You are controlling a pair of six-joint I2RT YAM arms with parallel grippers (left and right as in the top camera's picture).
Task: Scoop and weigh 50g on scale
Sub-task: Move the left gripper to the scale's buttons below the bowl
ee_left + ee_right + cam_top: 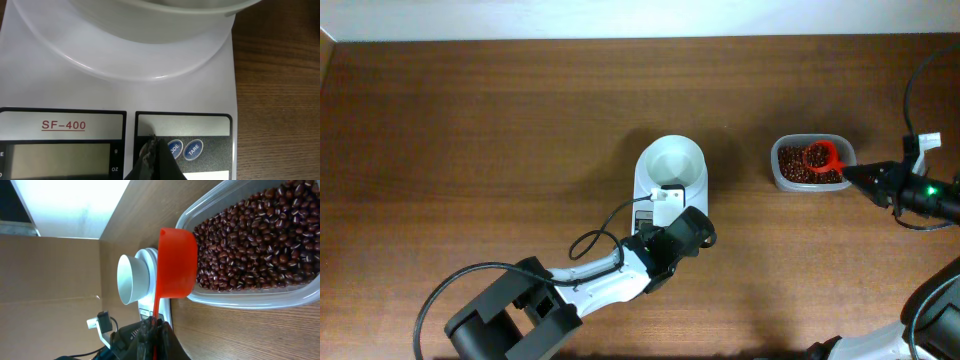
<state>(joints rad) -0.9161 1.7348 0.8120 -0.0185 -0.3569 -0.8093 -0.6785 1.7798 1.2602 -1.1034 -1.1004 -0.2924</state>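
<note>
Scale (645, 180) is set mid-table, left gripper (152, 150) pinched shut, empty, at its buttons; scoop (175, 262) is clamped by right gripper (150, 330) over tub (250, 297), so beans could be spilled in transit if tilted.

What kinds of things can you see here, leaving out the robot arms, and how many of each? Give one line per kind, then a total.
scale: 1
tub of red beans: 1
red scoop: 1
white bowl: 1
Total: 4
</note>
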